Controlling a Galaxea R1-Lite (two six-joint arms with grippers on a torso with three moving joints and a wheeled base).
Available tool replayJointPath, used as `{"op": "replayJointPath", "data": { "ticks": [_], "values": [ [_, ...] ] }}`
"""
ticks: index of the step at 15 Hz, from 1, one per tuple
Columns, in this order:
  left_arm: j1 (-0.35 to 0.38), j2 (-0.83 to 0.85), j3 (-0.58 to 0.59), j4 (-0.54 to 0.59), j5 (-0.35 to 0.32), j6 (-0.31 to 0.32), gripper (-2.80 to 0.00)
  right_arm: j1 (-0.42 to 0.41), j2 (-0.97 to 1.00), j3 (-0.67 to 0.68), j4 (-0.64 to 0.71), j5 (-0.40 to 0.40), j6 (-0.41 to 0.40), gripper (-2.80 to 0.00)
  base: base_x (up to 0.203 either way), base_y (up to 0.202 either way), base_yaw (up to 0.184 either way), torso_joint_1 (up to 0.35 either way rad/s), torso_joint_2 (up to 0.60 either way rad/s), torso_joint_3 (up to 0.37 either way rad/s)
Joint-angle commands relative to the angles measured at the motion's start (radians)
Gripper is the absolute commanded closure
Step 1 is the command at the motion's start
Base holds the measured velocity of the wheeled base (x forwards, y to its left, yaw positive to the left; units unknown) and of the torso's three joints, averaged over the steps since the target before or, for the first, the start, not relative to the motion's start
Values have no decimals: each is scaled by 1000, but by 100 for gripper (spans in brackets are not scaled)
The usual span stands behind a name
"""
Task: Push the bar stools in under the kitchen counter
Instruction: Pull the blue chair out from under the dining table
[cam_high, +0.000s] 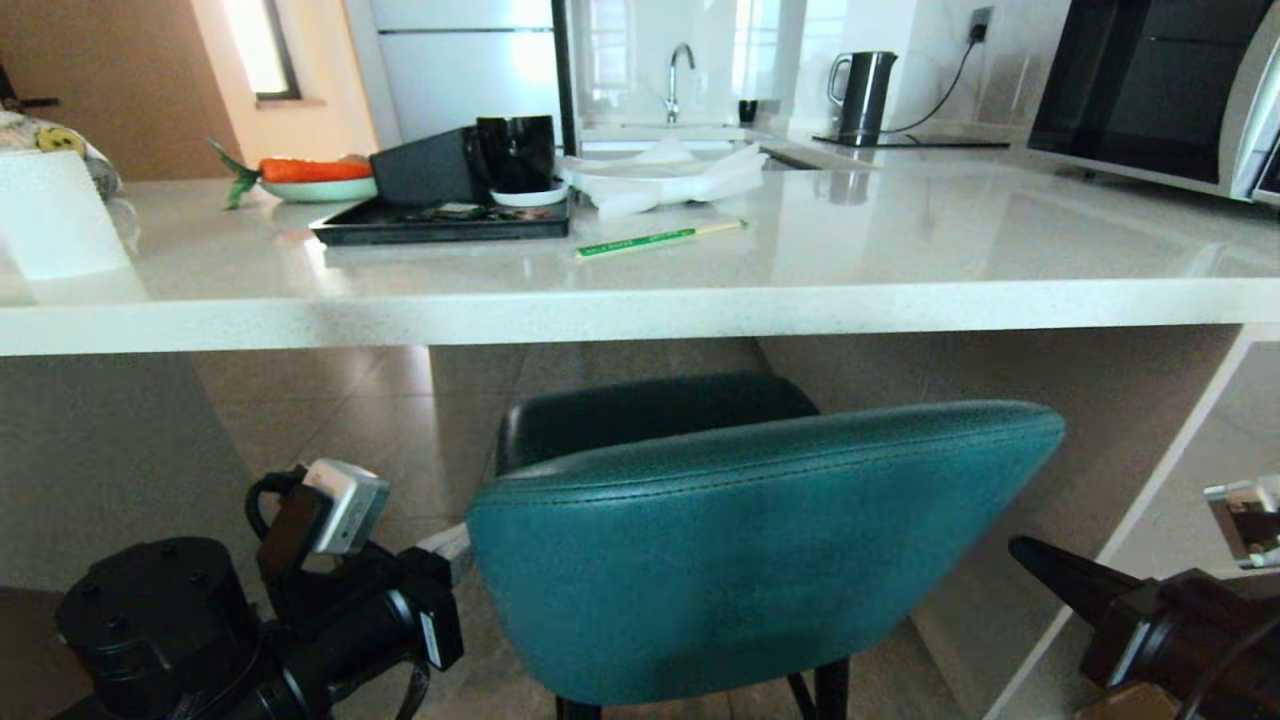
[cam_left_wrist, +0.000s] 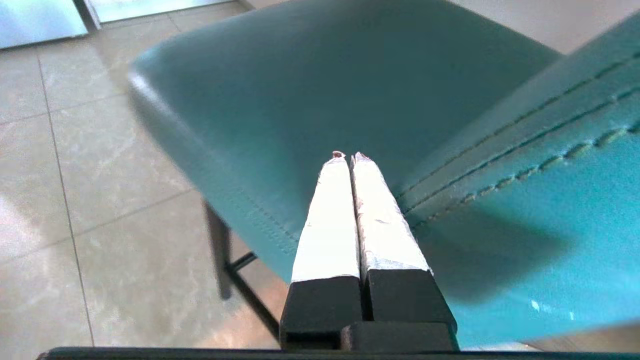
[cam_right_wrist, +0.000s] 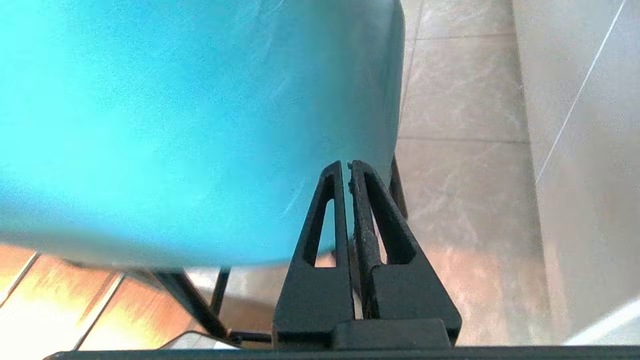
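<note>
So my left tool (cam_left_wrist: 348, 156) and right tool (cam_right_wrist: 348, 164) are both pinched closed, empty, the left at the rounded teal padded stool (cam_high: 760, 540), the right off to its right, white glossy stone tabletop (cam_high: 640, 310) at 12 o'clock.

A black tray (cam_high: 440, 228) carries a black mug (cam_high: 515, 152) — beside it a green-sleeved chopstick pair (cam_high: 655, 239), farther back a kettle (cam_high: 862, 95) and microwave (cam_high: 1160, 85).

no readable text, print on green chopstick sleeve (cam_high: 640, 241) illegible
</note>
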Motion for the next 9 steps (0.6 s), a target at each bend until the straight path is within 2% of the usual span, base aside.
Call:
{"op": "replayJointPath", "data": {
  "ticks": [1, 9],
  "values": [
    [-1, -5, -1, -9, 1, -1, 0, 1, -4, 12, -7, -4, 0, 0, -201, 0, -2, 7, 4, 2],
    [1, -5, -4, -9, 3, -1, 0, 29, -10, 8, -8, -27, -2, 0, -196, 0, -2, 2, 1, 3]
  ]
}}
